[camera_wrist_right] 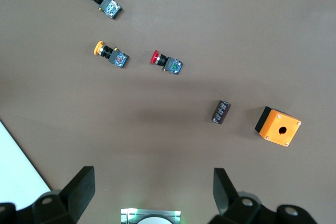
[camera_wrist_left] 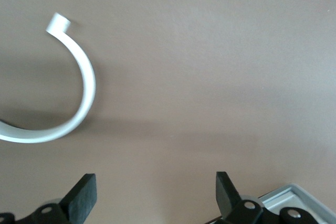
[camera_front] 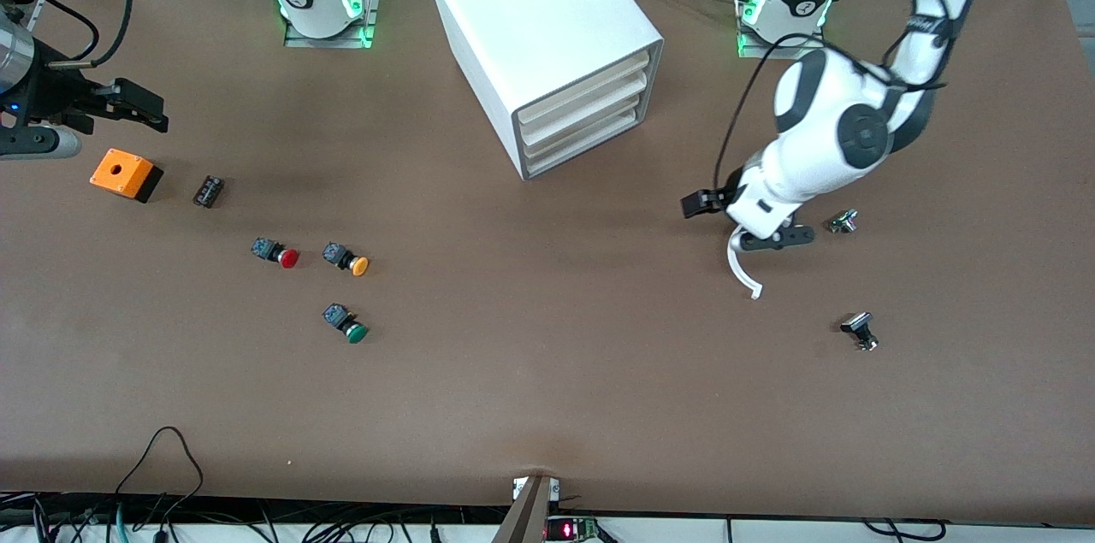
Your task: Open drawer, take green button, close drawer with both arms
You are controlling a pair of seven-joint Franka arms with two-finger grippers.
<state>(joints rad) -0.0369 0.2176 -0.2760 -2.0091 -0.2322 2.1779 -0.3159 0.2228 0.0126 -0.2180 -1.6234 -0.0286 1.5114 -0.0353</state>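
Left tool [camera_front: 742, 221] is hanging wide open and empty over a white curved strip [camera_front: 741, 266], right tool [camera_front: 128, 109] likewise gaping above the orange box [camera_front: 126, 174]. Bottom drawer [camera_front: 590, 143] is sitting shut, while the green button [camera_front: 346, 322] is lying on the surface. I'd be hooking that drawer front squarely, then pulling straight.

White curved strip [camera_wrist_left: 79, 93] runs off the left wrist view's edge; two small metal parts [camera_front: 843, 221] too small to identify
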